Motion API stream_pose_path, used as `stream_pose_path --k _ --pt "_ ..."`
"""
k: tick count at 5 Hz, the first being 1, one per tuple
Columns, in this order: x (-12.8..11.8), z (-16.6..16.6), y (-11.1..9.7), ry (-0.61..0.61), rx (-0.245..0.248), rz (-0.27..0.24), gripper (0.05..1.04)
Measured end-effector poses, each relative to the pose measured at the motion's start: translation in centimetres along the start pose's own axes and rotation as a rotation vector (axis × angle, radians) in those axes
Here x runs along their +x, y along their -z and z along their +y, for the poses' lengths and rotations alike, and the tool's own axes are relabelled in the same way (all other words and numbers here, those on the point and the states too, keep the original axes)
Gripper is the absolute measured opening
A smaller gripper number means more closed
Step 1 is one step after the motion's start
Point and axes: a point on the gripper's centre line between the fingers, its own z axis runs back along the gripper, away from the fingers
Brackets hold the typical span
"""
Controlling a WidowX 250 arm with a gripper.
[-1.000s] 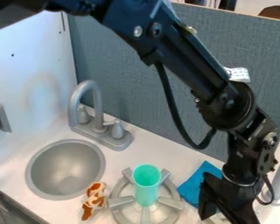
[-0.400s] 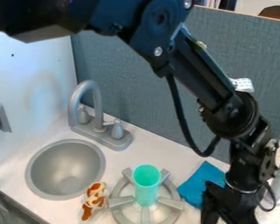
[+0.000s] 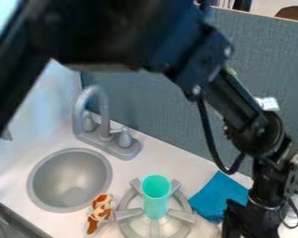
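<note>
Filling the top and right of the frame: black arm, in from upper left, down the right side in front of the grey divider. White table carries everything else. Round metal sink at left, silver burner right of it, grey faucet behind.

End effector is low at lower right, cut by the bottom edge. Can't tell if it's apart, together or clamped. Nearest item: blue cloth, flat on the table between burner and end effector. Contact with it unclear.

Cloth handling: looks light, soft, limp. Won't break, low slip risk, but no stiffness; expect it to fold and sag. Best hold is a pinch on a raised fold, if one can be found, or bunch near the middle. Corner pinch works too but leaves the rest trailing, could brush the burner. Go shallow, don't press hard on the table.

Turquoise cup stands upright on the burner, open end up. Probably light, fairly stiff plastic, smooth, so may slip or tip if bumped. Take it across the upper wall, moderate squeeze.

Brown-and-white toy lies between sink and burner. Firmness unclear, likely light. Body middle is the sensible hold.
</note>
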Motion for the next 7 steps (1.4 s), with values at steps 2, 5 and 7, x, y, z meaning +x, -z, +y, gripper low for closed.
stream_pose_path --k 2,5,7 --pt "1.4 0.6 2.1 -0.016 0.023 0.054 0.965" --pt "-1.0 0.4 1.3 -0.058 0.066 -0.01 0.694" --pt "-5.3 1.5 -1.1 -0.172 0.15 -0.066 0.694"
